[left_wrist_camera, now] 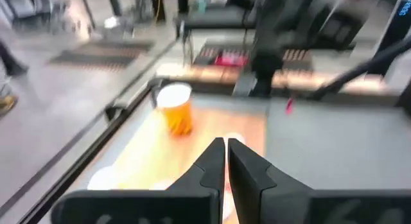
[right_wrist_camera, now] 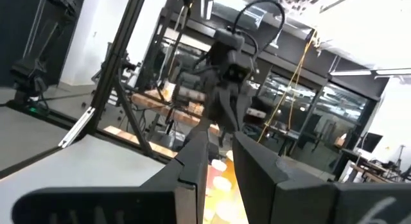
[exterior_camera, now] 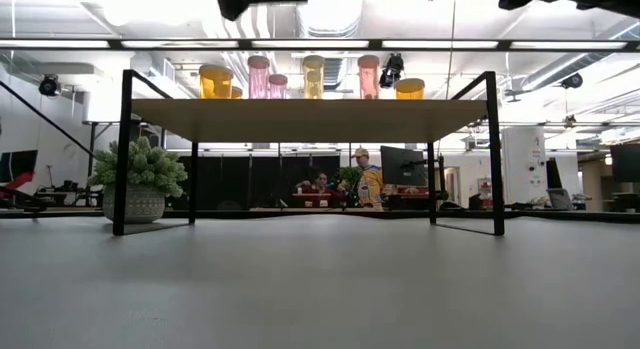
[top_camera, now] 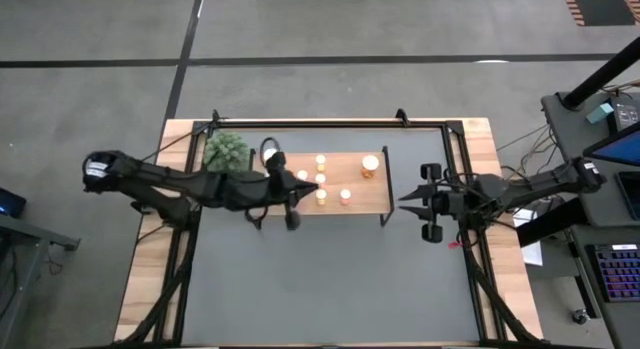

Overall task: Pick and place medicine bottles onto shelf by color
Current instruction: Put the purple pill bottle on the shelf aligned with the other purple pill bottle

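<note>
In the high view's centre the left gripper [top_camera: 303,195], its fingers together and empty, hovers over the light-wood shelf [top_camera: 362,194] beside the small white-capped bottles [top_camera: 321,196], nearer than the right gripper [top_camera: 404,200].

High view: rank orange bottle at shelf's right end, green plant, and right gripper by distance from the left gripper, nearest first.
From the left gripper, shut over the shelf:
1. Orange bottle, at the shelf's far right end.
2. Green plant, off the shelf's left end; close to the bottle's distance, slightly farther.
3. Right gripper, beyond the shelf's right end.
</note>
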Controlling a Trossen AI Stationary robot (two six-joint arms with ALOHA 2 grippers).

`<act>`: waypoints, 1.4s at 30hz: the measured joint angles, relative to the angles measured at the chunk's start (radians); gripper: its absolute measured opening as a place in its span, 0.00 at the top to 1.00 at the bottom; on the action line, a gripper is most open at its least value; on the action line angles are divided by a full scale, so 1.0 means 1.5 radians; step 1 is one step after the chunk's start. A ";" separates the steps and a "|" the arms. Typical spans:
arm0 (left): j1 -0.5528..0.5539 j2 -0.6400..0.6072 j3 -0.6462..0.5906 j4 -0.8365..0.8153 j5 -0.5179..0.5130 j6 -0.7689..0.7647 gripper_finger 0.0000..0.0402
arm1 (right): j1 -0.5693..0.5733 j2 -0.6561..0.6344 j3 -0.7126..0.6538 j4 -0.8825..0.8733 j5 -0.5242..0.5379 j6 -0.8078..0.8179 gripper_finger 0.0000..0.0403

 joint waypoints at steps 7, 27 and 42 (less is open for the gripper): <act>0.057 0.042 0.078 -0.184 0.004 0.001 1.00 | -0.004 -0.051 -0.022 -0.003 0.003 -0.003 0.84; 0.113 0.077 0.091 -0.299 0.004 0.003 1.00 | -0.004 -0.075 -0.023 -0.009 0.003 -0.007 0.84; 0.113 0.071 0.087 -0.322 -0.006 0.001 1.00 | -0.004 -0.075 -0.023 -0.017 0.003 -0.012 0.84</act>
